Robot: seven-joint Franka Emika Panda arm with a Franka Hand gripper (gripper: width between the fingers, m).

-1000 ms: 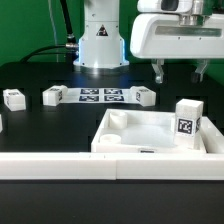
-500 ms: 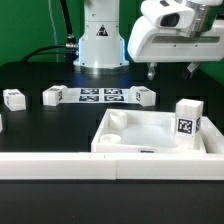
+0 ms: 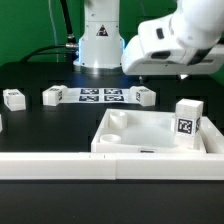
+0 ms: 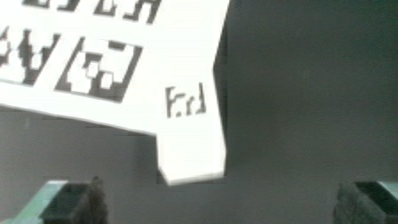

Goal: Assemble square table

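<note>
The square table's top (image 3: 150, 138) is a white tray with a raised rim, lying front right in the exterior view. One tagged white leg (image 3: 187, 122) stands upright at its right corner. Three more short white legs lie on the black table: one (image 3: 13, 98) at the far left, one (image 3: 53, 96) left of the marker board, and one (image 3: 143, 96) to its right. My gripper (image 3: 165, 70) hangs tilted above the table behind the top, touching nothing. In the wrist view the gripper (image 4: 222, 203) is open, with its dark fingertips (image 4: 71, 200) far apart and the end of a tagged white piece and black table between them.
The marker board (image 3: 100, 96) lies at the back centre, and its corner (image 4: 187, 120) fills much of the wrist view. A long white rail (image 3: 100, 166) runs along the front edge. The robot's base (image 3: 100, 40) stands behind the board.
The gripper has swung toward the exterior view's left and tilted over. Its jaws stayed open. No part on the table has moved.
</note>
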